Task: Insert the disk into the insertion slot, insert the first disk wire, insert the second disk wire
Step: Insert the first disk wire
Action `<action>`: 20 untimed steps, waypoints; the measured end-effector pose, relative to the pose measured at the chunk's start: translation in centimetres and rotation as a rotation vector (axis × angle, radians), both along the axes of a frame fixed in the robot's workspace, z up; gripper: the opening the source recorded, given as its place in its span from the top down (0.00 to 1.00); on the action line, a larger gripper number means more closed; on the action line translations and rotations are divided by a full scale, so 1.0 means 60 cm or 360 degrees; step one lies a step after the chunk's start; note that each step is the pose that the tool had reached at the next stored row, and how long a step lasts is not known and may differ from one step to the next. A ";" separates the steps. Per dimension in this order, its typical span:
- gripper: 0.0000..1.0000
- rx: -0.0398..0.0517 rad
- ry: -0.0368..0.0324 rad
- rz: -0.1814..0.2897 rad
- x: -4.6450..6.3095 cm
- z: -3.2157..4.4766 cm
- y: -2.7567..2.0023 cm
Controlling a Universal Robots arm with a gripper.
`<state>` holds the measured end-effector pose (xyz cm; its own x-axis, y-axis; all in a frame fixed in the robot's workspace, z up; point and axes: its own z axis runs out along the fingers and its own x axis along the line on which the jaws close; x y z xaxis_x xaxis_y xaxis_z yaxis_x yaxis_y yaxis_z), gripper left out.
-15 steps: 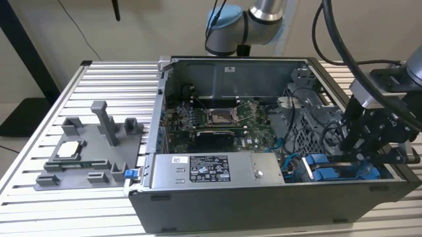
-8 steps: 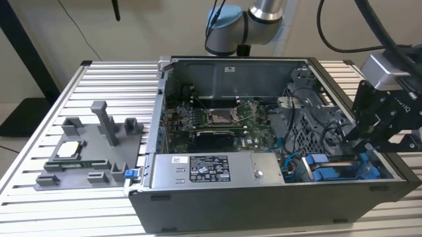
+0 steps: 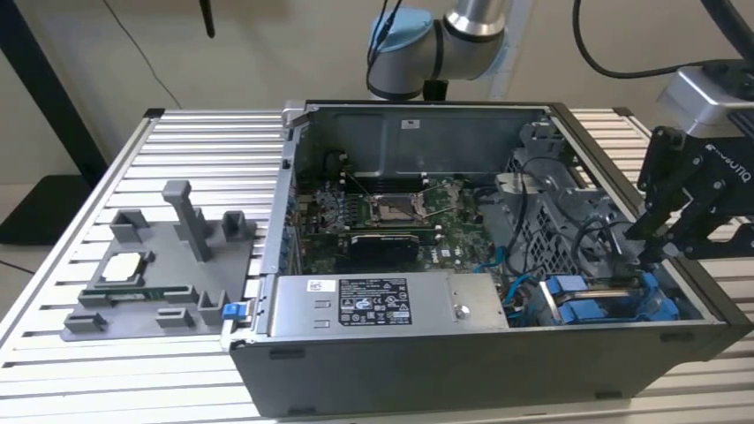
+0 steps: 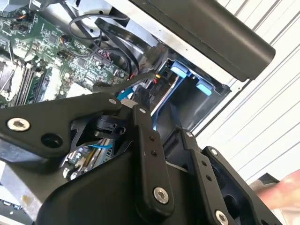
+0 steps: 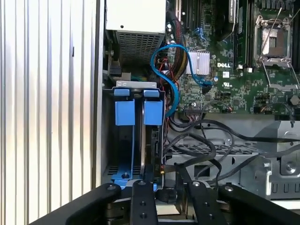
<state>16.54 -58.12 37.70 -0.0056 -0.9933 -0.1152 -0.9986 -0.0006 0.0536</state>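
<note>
Disk (image 5: 153, 111) sits in its bay. We hang gripper (image 5: 168, 187) at its connector end, among black wires (image 5: 206, 151), for plugging. Grip: open.

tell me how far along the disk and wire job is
Done, it seems: the disk stands in a drive cage slot, beside an empty blue-fronted slot.
In hand: the gripper is down at the disk's connector end, among the black cables.
Left: I cannot tell whether either wire is plugged in, so both wire steps are unconfirmed.
</note>
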 end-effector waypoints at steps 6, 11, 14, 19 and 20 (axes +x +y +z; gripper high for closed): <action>0.00 -0.0001 0.0000 0.0000 0.001 0.001 0.0000; 0.00 0.0000 0.0001 0.0000 0.013 0.000 0.0005; 0.00 0.0000 0.0002 0.0000 0.019 0.000 0.0020; 0.00 0.0000 0.0003 0.0000 0.024 0.001 0.0092; 0.00 0.0000 0.0003 0.0000 0.024 0.002 0.0115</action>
